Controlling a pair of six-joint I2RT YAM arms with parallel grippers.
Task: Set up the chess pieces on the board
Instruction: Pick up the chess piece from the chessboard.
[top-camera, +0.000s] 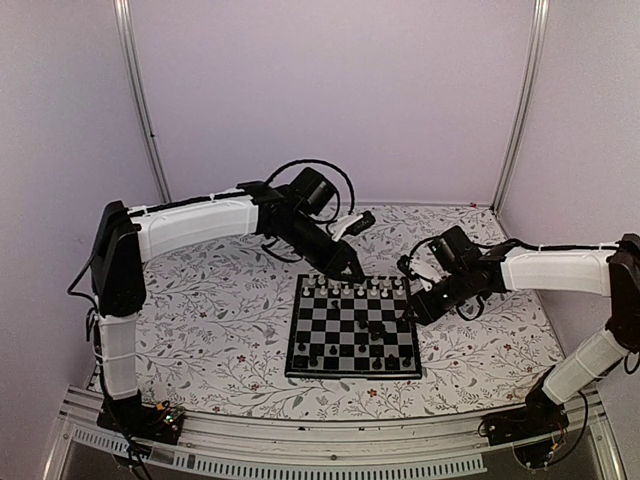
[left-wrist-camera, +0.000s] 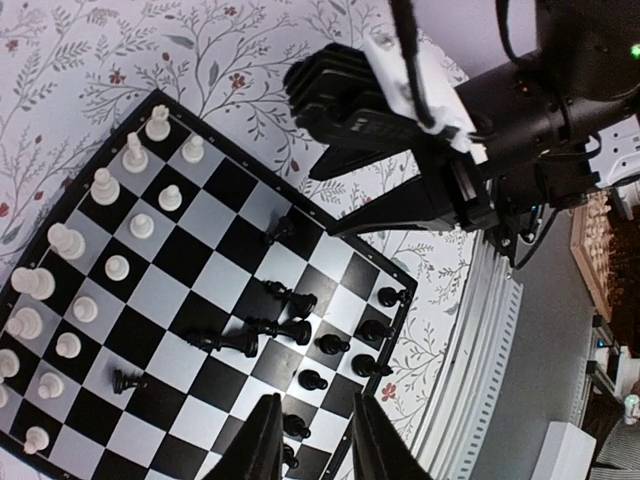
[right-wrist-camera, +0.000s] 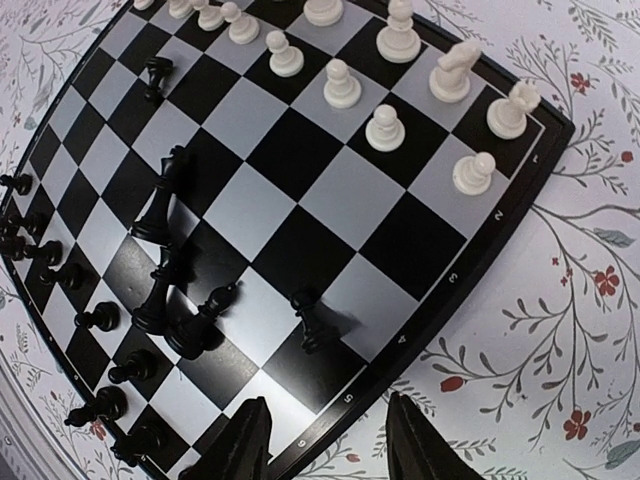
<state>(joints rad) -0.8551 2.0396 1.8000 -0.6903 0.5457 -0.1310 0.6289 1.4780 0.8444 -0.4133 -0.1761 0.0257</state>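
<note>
**Empty pincers over a half-set board**

The small black-and-silver board lies mid-way across the floral surface, between the two arms. White pieces stand in two ranks along its far edge. The black pieces are in disorder: several tall ones lie tipped on their sides mid-board, and others are bunched towards the near edge. The left pincer hangs over the board, its fingers parted a moderate way with nothing between them. The right pincer sits at the board's right-hand rim, fingers well apart and likewise empty, with one tipped black piece just ahead of them. From above, both pincers' tips melt into the dark arm casings and dark squares, so their gap cannot be read there. Only the wrist cameras show it, and those crop the fingers at the lower frame edge. From above, black figures on black squares cannot be told apart by type. Each wrist view cuts off part of the board, and the right arm's housing blocks the upper right of the left wrist view
</note>
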